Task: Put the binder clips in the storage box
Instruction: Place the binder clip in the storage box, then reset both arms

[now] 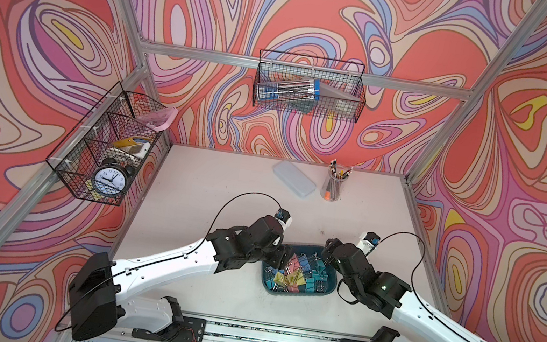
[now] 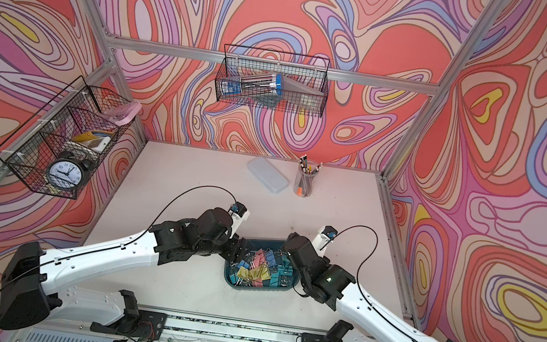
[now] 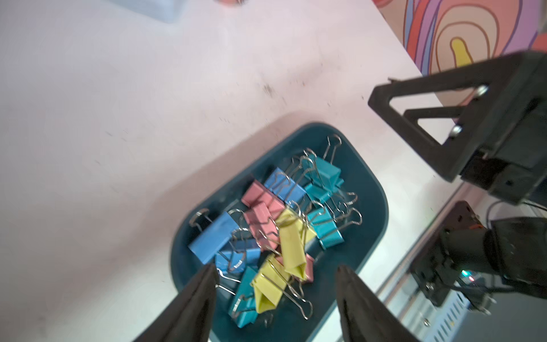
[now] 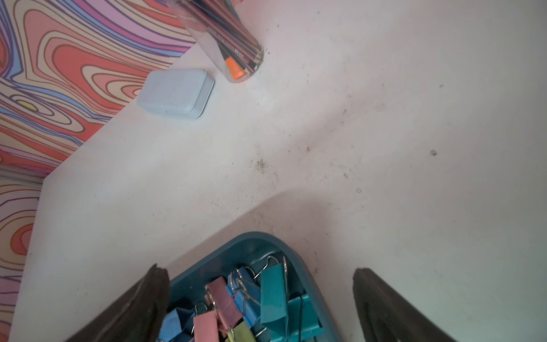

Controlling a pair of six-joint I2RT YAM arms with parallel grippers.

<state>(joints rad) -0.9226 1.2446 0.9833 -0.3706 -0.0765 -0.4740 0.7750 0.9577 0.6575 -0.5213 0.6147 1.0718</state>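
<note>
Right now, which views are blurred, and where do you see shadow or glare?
Both top views: evenly lit, no glare, storage box sharp. Left wrist view: smeared by motion, the binder clips soft-edged. Right wrist view: table specks sharp, a soft shadow around the box, the right gripper out of focus.

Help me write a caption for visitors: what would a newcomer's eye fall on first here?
The swirling red, pink and lilac wallpaper on all walls grabs the eye first. Next comes the heap of pastel binder clips in the teal storage box near the front of the table. The alarm clock in the wire basket on the left wall stands out.
</note>
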